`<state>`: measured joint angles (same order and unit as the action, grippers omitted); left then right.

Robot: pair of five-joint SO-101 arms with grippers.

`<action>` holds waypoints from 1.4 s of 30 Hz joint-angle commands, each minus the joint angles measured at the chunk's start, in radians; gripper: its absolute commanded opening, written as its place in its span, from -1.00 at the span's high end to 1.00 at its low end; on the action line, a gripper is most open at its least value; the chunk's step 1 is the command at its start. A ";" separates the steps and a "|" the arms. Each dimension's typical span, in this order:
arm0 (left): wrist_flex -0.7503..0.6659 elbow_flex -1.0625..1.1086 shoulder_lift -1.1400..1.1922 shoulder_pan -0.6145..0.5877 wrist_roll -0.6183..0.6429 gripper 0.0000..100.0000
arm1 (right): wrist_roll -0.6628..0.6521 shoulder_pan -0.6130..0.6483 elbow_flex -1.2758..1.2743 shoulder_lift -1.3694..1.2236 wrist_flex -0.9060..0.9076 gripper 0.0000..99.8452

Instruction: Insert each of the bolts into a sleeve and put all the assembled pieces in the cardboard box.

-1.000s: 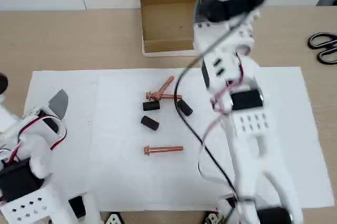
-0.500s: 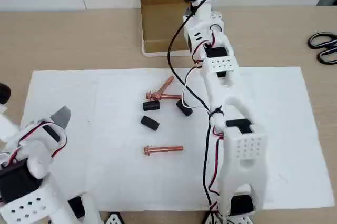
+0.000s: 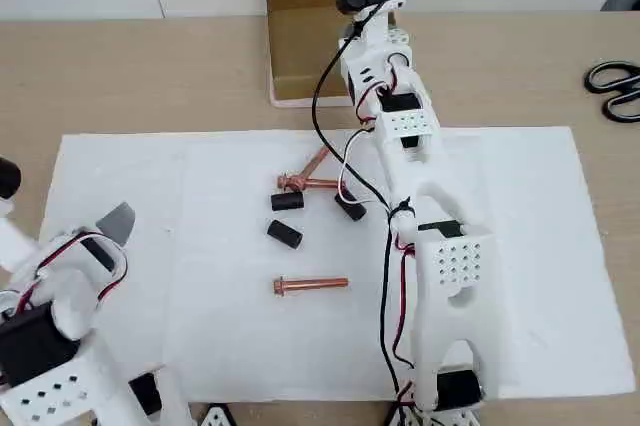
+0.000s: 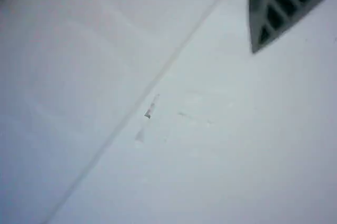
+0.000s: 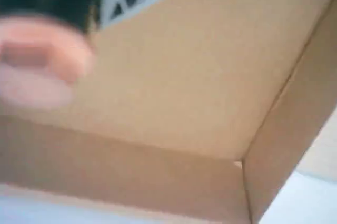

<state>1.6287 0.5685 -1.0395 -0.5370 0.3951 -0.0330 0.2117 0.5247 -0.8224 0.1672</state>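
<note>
Pale wood makes up your tabletop (image 3: 150,76), and a white paper sheet (image 3: 200,346) covers most of its near half. At the middle of the far edge you have the cardboard box (image 3: 300,46), open on top.

Your right arm (image 3: 450,276) stretches from the near edge across the sheet, and its right gripper (image 5: 97,11) hangs over the box. The jaws are clamped on a blurred piece (image 5: 39,61) with a copper-pink end and a black part. From the right wrist view it sits above the brown box floor, not touching it.

Your left gripper (image 3: 112,218) is near the middle of the sheet's left edge, low over bare paper. You cannot tell from these views how its jaws stand.

Near the middle of the sheet you see two copper bolts (image 3: 308,174) lying crossed, heads touching. Just beside them lie a black sleeve (image 3: 287,201) and a second sleeve (image 3: 350,206), the latter partly under the right arm's cable. A third sleeve (image 3: 284,234) lies a little nearer to you, apart from the others. Closer still to the near edge, a single bolt (image 3: 310,285) lies alone, parallel with that edge.

Black scissors (image 3: 612,89) rest at the right edge of the tabletop, off the sheet.
</note>
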 commanded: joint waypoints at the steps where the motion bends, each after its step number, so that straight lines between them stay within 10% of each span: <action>1: -0.002 -0.012 -0.009 -0.003 -0.003 0.38 | -0.008 0.004 0.080 0.027 0.013 0.61; 12: -0.003 -0.012 -0.009 -0.002 -0.002 0.38 | -0.008 -0.002 0.316 0.028 0.142 0.61; 34: 0.002 -0.005 -0.009 0.000 -0.002 0.38 | -0.009 -0.030 1.158 0.077 1.494 0.61; 42: 0.002 -0.005 -0.009 0.000 -0.005 0.38 | -0.005 -0.104 1.157 0.199 1.526 0.61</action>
<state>1.6287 0.5685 -1.0395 -0.5370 0.3951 -0.0361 0.1227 1.6402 -0.7380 1.6801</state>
